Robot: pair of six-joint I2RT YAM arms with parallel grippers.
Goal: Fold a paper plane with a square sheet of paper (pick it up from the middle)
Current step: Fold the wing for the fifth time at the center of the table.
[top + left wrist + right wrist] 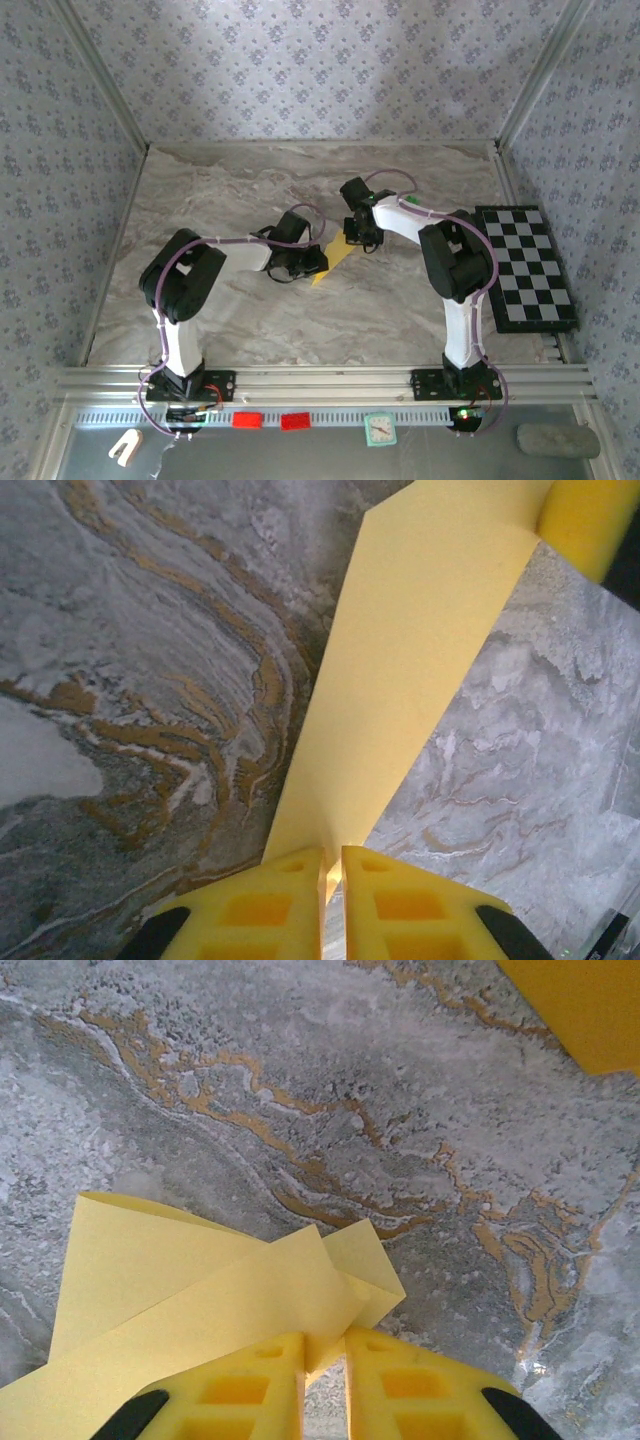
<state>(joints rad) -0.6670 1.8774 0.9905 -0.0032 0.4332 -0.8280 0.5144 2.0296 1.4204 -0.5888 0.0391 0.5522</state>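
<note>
Well left of the board [525, 265], near the middle of the marble table [200, 190]: a yellow sheet [335, 262], partly folded and pinched from two sides.

On the sheet's side away from the board, left gripper [332, 880], yellow fingers [260, 910] pressed together on the narrow end of a long folded flap, with only a thin slit between them. In the left wrist view, flap running up and rightward from that grip, widening to a sharp corner, with a dark shadow along its left edge.

On the side toward the board, right gripper [325, 1360], fingers likewise closed, clamped on a bunch of overlapping folds. In the right wrist view, layers fanning out leftward from that grip, one short flap poking right, one creased edge curling up at the far left.

Seen from above, both arms bent inward, wrists close together over the sheet, well clear of the board. Sheet not yet a dart; exact number of folds hard to tell.

Board lying flat by the table's right edge, just beside the right arm's elbow.
</note>
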